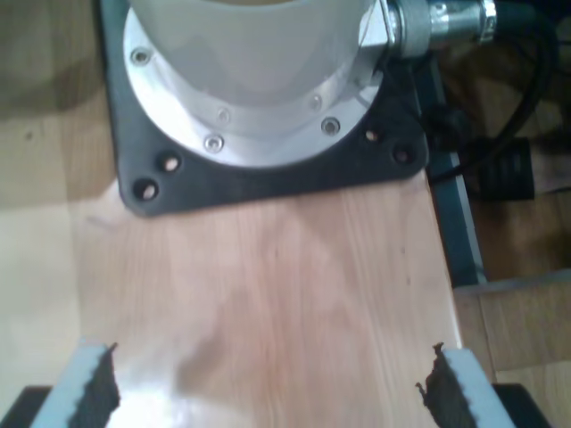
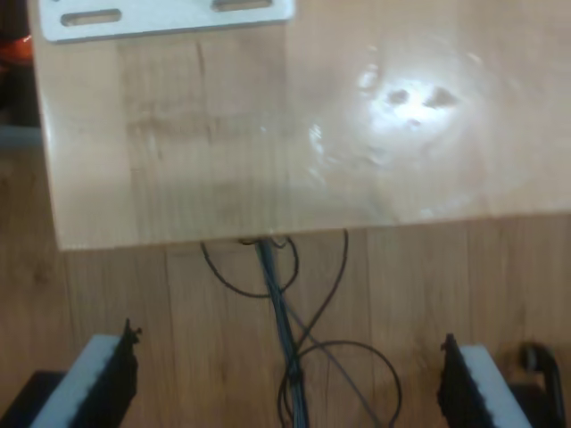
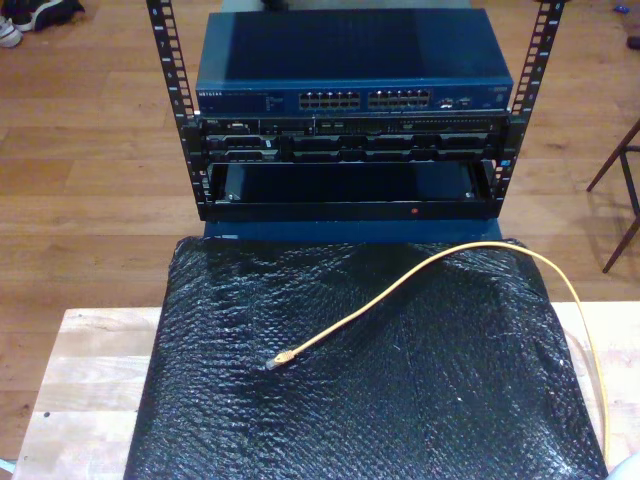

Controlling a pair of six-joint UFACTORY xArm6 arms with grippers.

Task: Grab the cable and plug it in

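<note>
The cable (image 3: 430, 268) lay untouched on the black mat (image 3: 300, 420), its plug (image 3: 283, 359) well in front of the rack (image 3: 350, 150). My first pincer (image 1: 268, 388) and second pincer (image 2: 290, 379) were both released, holding nothing. Best grip would be just behind the plug, keeping it aligned for the switch (image 3: 355, 75) ports in the rack

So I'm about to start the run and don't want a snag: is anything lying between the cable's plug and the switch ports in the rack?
Nothing visible does. The cable lies on the black padded mat, its plug pointing away from the rack. Bare mat runs from it to the switch ports.
</note>
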